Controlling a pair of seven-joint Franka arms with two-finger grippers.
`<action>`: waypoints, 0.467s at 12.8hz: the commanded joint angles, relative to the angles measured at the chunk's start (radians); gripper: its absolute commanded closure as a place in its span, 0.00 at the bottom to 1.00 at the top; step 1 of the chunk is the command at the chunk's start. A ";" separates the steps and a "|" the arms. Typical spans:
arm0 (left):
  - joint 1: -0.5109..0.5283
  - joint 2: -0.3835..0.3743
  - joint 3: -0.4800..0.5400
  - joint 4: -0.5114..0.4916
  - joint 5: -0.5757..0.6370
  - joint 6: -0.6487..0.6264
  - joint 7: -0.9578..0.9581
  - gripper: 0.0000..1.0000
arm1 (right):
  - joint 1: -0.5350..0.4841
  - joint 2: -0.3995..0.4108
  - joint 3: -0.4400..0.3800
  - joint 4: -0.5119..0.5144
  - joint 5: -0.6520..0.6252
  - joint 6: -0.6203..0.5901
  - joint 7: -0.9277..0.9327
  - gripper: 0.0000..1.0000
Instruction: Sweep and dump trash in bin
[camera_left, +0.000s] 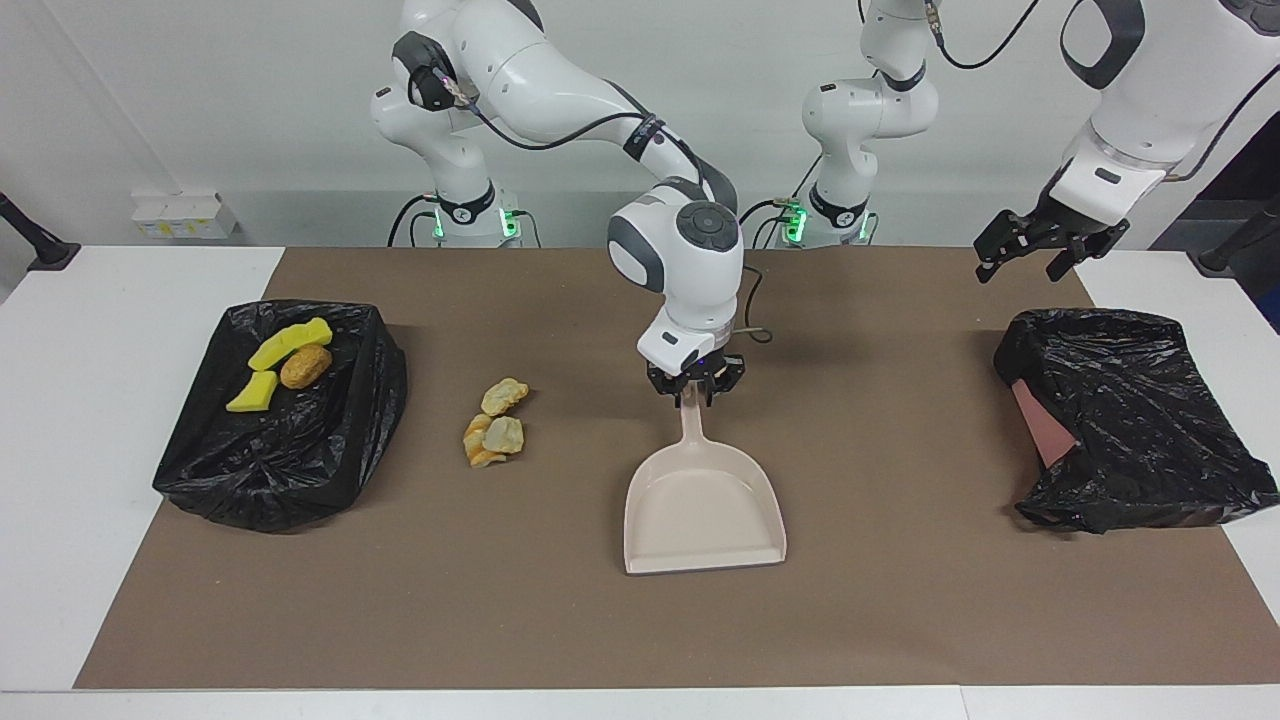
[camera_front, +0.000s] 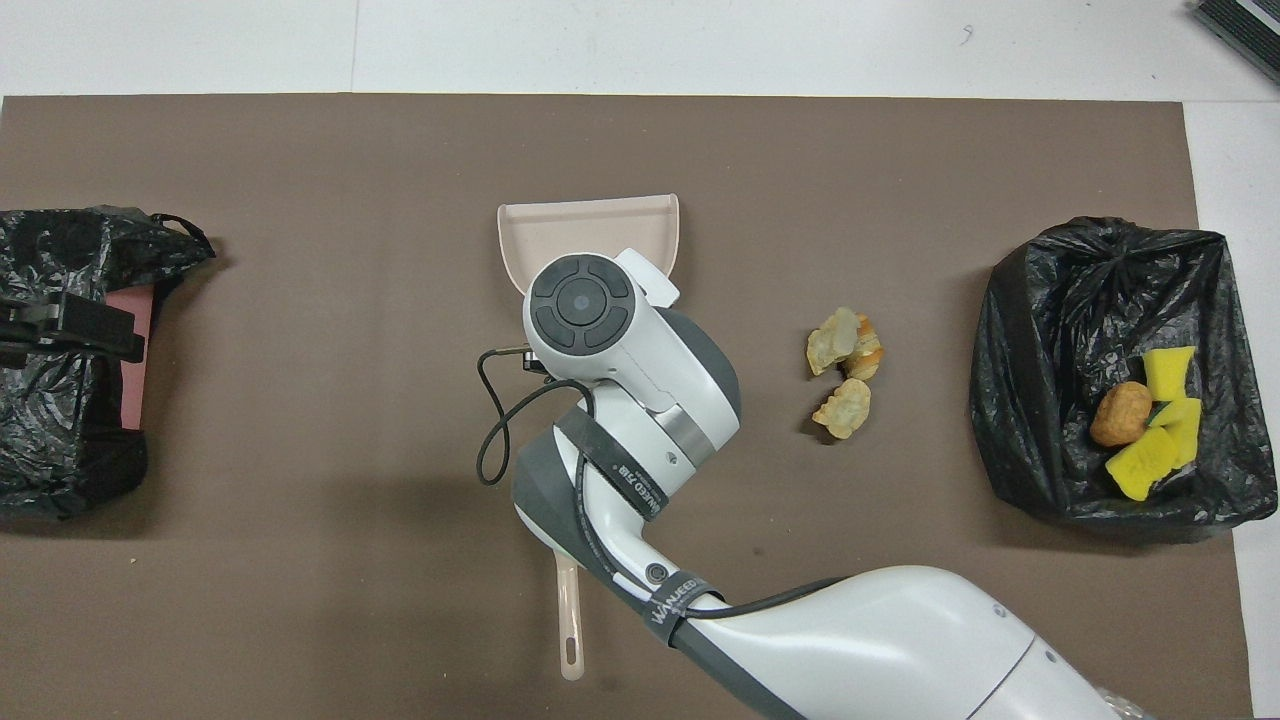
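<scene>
A beige dustpan (camera_left: 700, 510) lies flat on the brown mat, mouth away from the robots. My right gripper (camera_left: 692, 385) is at the tip of its handle; in the overhead view my own wrist hides it above the dustpan (camera_front: 585, 235). Three pastry-like trash pieces (camera_left: 497, 420) (camera_front: 843, 365) lie on the mat between the dustpan and the bin at the right arm's end (camera_left: 300, 450). In that bin (camera_front: 1030, 400) lie yellow sponge chunks (camera_left: 285, 343) (camera_front: 1160, 420) and a brown lump (camera_left: 305, 367). My left gripper (camera_left: 1035, 250) hangs open over the other bin.
A second black-bagged bin (camera_left: 1130, 420) (camera_front: 60, 440) lies at the left arm's end, pink showing at its side. A beige brush handle (camera_front: 568, 620) lies nearer to the robots than the dustpan, partly under my right arm. White table borders the mat (camera_left: 900, 620).
</scene>
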 joint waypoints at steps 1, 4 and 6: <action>0.005 -0.007 -0.005 0.007 0.019 -0.011 -0.002 0.00 | -0.001 -0.043 0.003 -0.025 0.024 -0.032 -0.035 0.00; 0.008 -0.007 -0.005 0.007 0.019 -0.011 -0.002 0.00 | -0.002 -0.167 0.037 -0.175 0.037 -0.041 -0.010 0.00; 0.006 -0.007 -0.005 0.007 0.019 -0.011 -0.002 0.00 | 0.004 -0.250 0.049 -0.287 0.089 -0.025 -0.010 0.00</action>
